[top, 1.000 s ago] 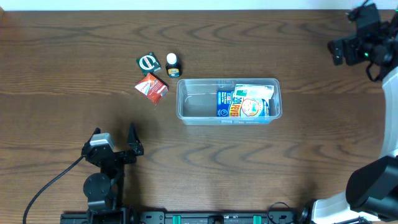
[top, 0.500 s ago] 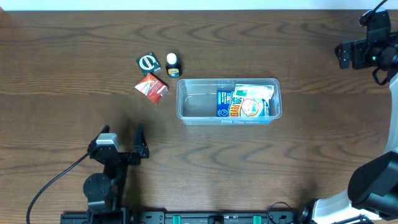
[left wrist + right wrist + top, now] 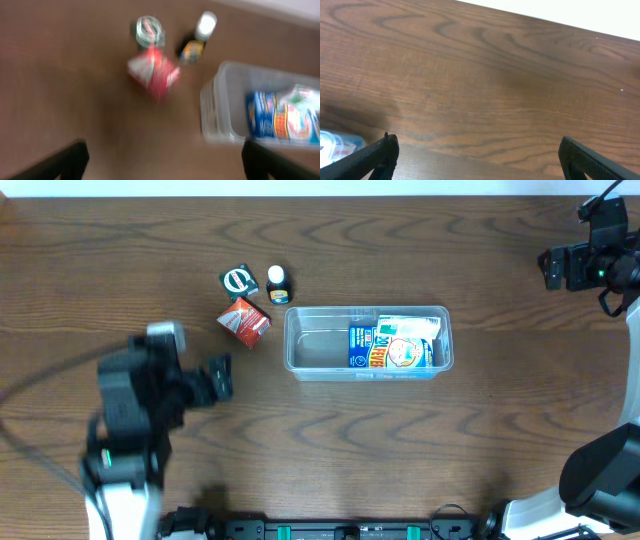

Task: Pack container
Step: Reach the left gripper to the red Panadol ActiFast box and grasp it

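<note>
One container (image 3: 310, 352), whole overhead, apparently cropped wrist-side

Container (image 3: 318, 348): clear, see-through plastic tub, rectangular, with rounded corners and a raised rim, shallow. It is sitting upright and open-topped on the dark wooden table (image 3: 450, 440), its long side running left to right in the overhead view. It is lying about mid-table, slightly toward the far edge. Its left half is showing bare floor. Its right half is holding a blue-and-white printed packet (image 3: 392, 345), which is lying flat and reaching up to the right wall. In the left wrist view the container (image 3: 216, 115) is appearing blurred, one short wall and a rounded corner facing the camera.
</note>
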Robot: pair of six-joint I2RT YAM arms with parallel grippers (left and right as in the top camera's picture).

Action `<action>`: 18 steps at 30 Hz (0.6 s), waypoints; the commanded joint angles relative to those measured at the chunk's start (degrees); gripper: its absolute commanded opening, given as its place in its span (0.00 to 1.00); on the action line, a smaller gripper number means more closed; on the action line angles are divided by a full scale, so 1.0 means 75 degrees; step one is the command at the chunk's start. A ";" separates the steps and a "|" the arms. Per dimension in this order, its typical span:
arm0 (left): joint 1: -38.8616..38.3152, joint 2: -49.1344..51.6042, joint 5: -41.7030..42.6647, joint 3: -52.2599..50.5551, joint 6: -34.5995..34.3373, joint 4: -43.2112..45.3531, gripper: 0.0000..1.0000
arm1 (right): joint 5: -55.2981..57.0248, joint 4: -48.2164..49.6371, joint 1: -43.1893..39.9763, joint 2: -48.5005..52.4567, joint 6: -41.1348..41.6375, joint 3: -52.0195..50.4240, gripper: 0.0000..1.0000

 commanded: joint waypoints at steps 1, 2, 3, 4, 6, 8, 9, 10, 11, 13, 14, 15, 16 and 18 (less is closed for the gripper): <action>0.0035 0.2031 0.0338 0.1784 0.0099 -0.1003 0.98 | -0.0052 -0.0003 -0.0044 0.0050 0.0085 0.0026 0.99; 0.0035 0.2538 0.0527 0.2226 0.0099 -0.1276 0.98 | -0.0055 0.0000 -0.0044 0.0050 0.0085 0.0026 0.99; 0.0035 0.3005 0.0766 0.2611 0.0099 -0.1478 0.98 | -0.0052 -0.0003 -0.0044 0.0050 0.0085 0.0026 0.99; 0.0035 0.3462 0.1043 0.2952 0.0099 -0.1632 0.98 | -0.0052 -0.0003 -0.0044 0.0050 0.0085 0.0026 0.99; 0.0035 0.4109 0.1644 0.3249 0.0070 -0.1644 0.98 | -0.0052 -0.0003 -0.0044 0.0050 0.0085 0.0026 0.99; 0.0035 0.4619 0.2183 0.3267 0.0070 -0.1288 0.98 | -0.0055 -0.0003 -0.0044 0.0050 0.0085 0.0026 0.99; 0.0032 0.4870 0.2398 0.3267 0.0070 -0.1064 0.98 | -0.0052 -0.0003 -0.0044 0.0050 0.0085 0.0026 0.99; 0.0032 0.5077 0.2550 0.3267 0.0070 -0.0860 0.98 | -0.0052 -0.0003 -0.0044 0.0050 0.0085 0.0026 0.99; 0.0032 0.5272 0.2722 0.3267 0.0070 -0.0659 0.98 | -0.0052 0.0000 -0.0044 0.0050 0.0085 0.0026 0.99; 0.0032 0.5636 0.3005 0.3267 0.0044 -0.0210 0.98 | -0.0055 0.0000 -0.0044 0.0050 0.0085 0.0026 0.99; 0.0032 0.5834 0.3008 0.3267 -0.0201 0.0038 0.98 | -0.0052 -0.0003 -0.0044 0.0050 0.0085 0.0026 0.99; 0.0032 0.6006 0.3002 0.3267 -0.0548 0.0233 0.98 | -0.0052 -0.0003 -0.0044 0.0050 0.0085 0.0026 0.99; 0.0032 0.6167 0.2943 0.3267 -0.0924 0.0399 0.98 | -0.0052 -0.0003 -0.0044 0.0050 0.0085 0.0026 0.99; 0.0029 0.6508 0.2343 0.3267 -0.2174 0.0629 0.98 | -0.0052 -0.0003 -0.0044 0.0050 0.0085 0.0026 0.99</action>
